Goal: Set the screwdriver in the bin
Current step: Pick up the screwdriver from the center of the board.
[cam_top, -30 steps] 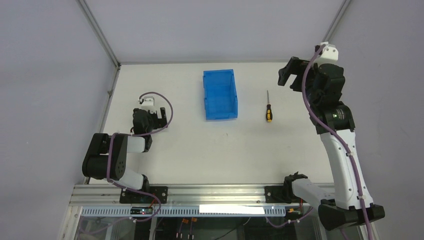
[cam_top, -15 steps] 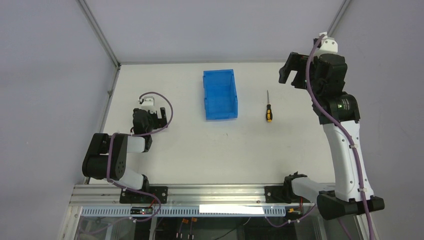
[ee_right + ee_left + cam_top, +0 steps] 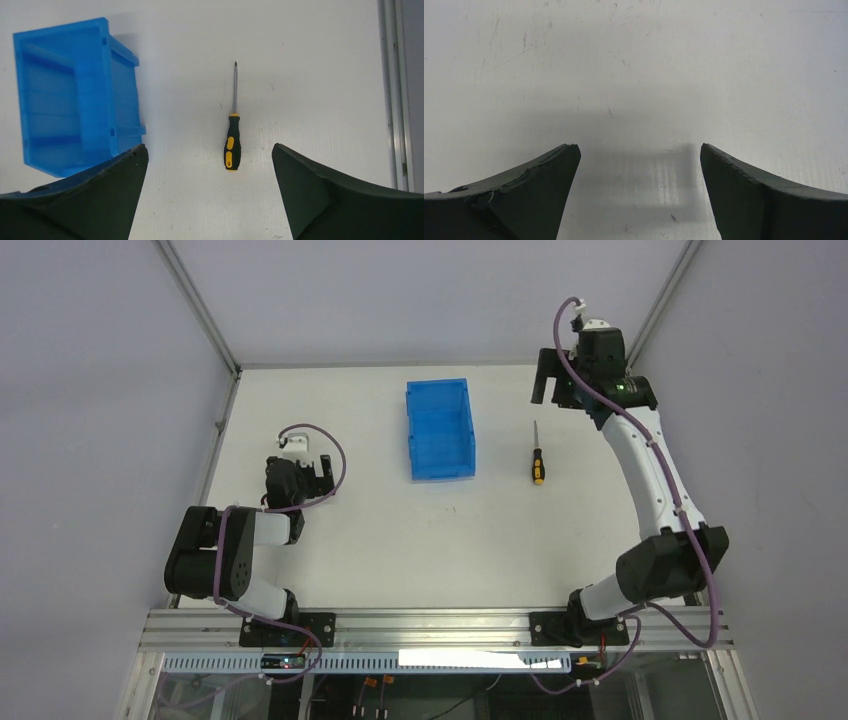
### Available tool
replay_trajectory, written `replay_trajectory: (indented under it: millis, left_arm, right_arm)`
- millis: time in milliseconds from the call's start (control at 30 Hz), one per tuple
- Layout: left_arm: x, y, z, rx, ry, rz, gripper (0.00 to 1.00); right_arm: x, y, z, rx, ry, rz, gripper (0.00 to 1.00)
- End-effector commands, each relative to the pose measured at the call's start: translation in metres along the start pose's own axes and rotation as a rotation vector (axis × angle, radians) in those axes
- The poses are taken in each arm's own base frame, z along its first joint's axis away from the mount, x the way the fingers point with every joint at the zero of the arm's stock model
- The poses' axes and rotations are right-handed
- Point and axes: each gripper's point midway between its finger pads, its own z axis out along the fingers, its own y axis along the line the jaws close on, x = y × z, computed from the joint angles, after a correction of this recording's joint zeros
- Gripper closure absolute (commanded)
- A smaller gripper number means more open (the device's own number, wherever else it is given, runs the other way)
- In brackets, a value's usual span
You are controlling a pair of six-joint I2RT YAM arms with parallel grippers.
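The screwdriver (image 3: pixel 538 466) lies flat on the white table, right of the bin, with its yellow-and-black handle towards me and its shaft pointing away. The blue bin (image 3: pixel 441 466) stands upright at the back middle and looks empty. My right gripper (image 3: pixel 548 390) is open and empty, held high just beyond the screwdriver's tip. In the right wrist view the screwdriver (image 3: pixel 232 146) lies between and beyond the open gripper (image 3: pixel 209 147), with the bin (image 3: pixel 122 90) to its left. My left gripper (image 3: pixel 318 476) rests low at the left; it is open (image 3: pixel 640 146) over bare table.
A metal frame rail (image 3: pixel 395 100) runs along the table's right edge, well away from the screwdriver. Grey enclosure walls stand at the left, the back and the right. The arm bases sit on the aluminium rail (image 3: pixel 420 625) at the near edge.
My right arm has drawn its elbow in and shifted a little left, carrying its gripper from the far right edge to above the spot just beyond the screwdriver. The left arm, screwdriver and bin have not moved.
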Motion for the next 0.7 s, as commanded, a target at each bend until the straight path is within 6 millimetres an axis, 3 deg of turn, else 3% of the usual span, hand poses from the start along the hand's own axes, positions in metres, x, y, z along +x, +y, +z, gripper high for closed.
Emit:
replay_trajectory:
  millis: [0, 300, 433, 667]
  left_arm:
    - [-0.018, 0.002, 0.004, 0.003, -0.054, -0.011, 0.00]
    - [-0.018, 0.002, 0.004, 0.002, -0.054, -0.011, 0.00]
    - [-0.018, 0.001, 0.004, 0.004, -0.054, -0.011, 0.00]
    - [-0.018, 0.002, 0.004, 0.001, -0.053, -0.011, 0.00]
  right_arm:
    - [0.013, -0.010, 0.037, 0.040, 0.058, -0.019, 0.01]
    - [0.102, -0.027, 0.102, 0.086, 0.274, -0.007, 0.01]
    - [0.139, -0.032, 0.121, 0.098, 0.362, -0.004, 0.01]
    - [0.185, -0.034, 0.145, 0.095, 0.463, 0.002, 0.03]
